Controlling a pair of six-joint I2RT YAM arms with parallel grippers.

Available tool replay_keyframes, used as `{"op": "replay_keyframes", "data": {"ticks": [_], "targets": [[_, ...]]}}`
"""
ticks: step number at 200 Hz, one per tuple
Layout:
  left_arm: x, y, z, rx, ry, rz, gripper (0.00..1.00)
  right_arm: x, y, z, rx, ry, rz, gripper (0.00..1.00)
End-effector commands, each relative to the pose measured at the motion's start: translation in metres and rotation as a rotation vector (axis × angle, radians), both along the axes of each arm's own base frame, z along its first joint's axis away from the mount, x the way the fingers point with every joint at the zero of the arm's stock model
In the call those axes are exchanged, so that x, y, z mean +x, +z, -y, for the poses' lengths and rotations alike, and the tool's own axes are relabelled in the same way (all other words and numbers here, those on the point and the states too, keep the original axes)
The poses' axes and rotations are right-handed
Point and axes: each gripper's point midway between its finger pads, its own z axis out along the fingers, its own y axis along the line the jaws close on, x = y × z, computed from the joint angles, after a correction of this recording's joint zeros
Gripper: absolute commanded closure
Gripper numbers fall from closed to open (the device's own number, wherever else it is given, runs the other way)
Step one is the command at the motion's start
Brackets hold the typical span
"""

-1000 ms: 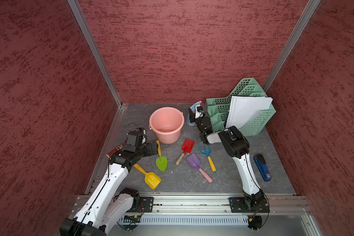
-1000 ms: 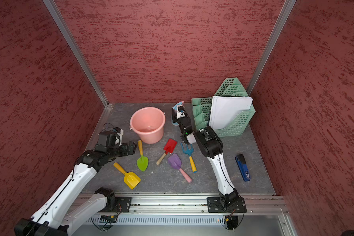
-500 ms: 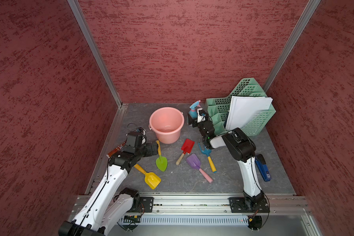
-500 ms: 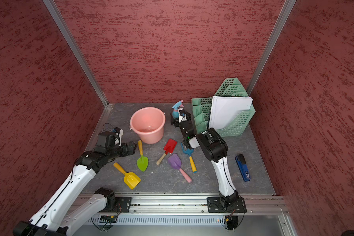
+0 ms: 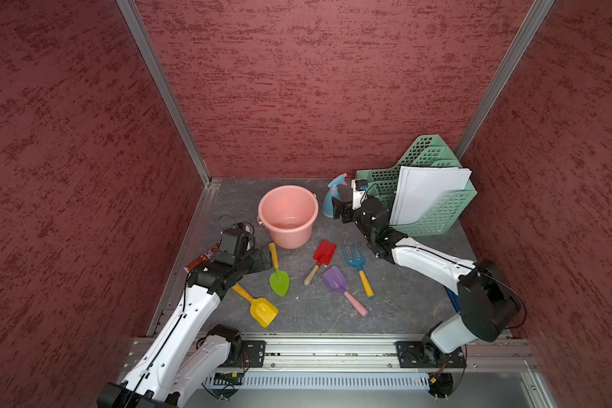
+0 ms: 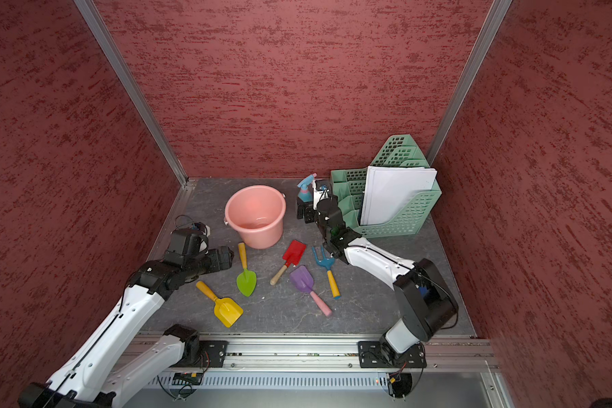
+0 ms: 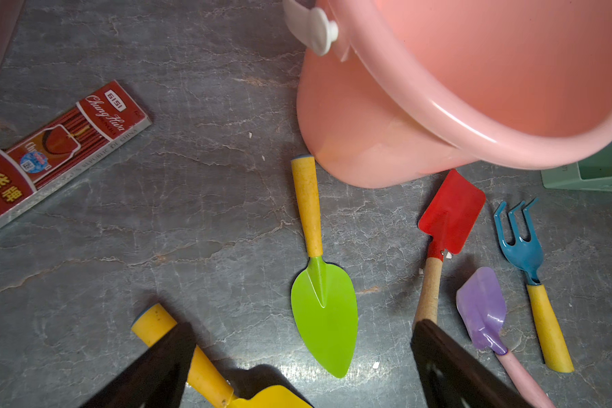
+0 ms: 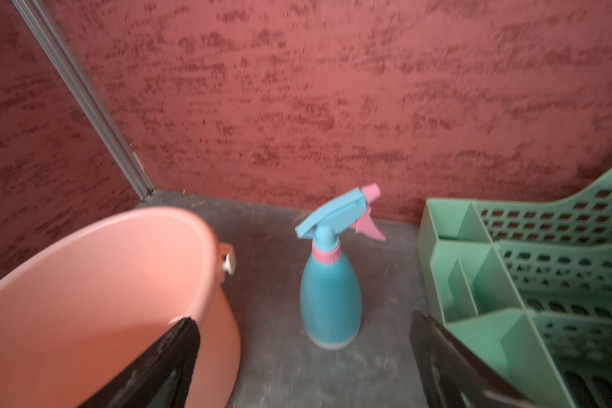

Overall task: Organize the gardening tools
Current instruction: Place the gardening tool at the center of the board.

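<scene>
Light-blue plastic spray bottle [image 8: 330,300] stands upright and free between the glossy pink bucket [image 5: 260,212] and the green lattice rack [image 5: 435,219]. The right gripper [image 5: 340,213] has just spread its jaws and backed off, probably a release, though the wrist view is blurred. The left gripper [image 5: 265,259] hovers with jaws apart by the green trowel [image 7: 324,311]. The bucket holds no tools yet.

In both top views you look down from high over the front rail [image 5: 333,348], facing the back wall [image 5: 315,88], across the whole worktop [image 5: 403,307]. Your left wrist view looks closely down at the worktop; your right wrist view looks low toward the back wall. Both catch the bucket [image 7: 368,141].
</scene>
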Motion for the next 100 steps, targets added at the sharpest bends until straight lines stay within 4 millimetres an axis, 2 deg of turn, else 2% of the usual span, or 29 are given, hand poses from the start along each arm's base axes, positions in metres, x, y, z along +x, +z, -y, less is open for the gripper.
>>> {"op": "replay_keyframes", "data": {"ticks": [1,16,36,53,78,100], "targets": [[-0.006,0.006,-0.005,-0.001,0.049,-0.017,0.00,-0.054,-0.044,0.010,-0.090,0.018,-0.311,0.02],[-0.009,0.003,-0.004,-0.014,0.056,-0.043,0.00,-0.081,-0.049,0.017,-0.091,0.033,-0.406,0.02],[-0.017,-0.006,-0.001,-0.041,0.061,-0.081,0.00,-0.116,-0.063,0.030,-0.108,0.033,-0.543,0.02],[-0.018,-0.005,0.001,-0.040,0.055,-0.079,0.00,-0.141,-0.078,0.040,-0.125,0.038,-0.639,0.02],[-0.017,-0.009,0.004,-0.043,0.050,-0.102,0.00,-0.165,-0.108,0.052,-0.172,0.013,-0.783,0.01],[-0.016,-0.016,0.007,-0.047,0.041,-0.120,0.00,-0.173,-0.134,0.053,-0.203,-0.016,-0.876,0.03]]}}
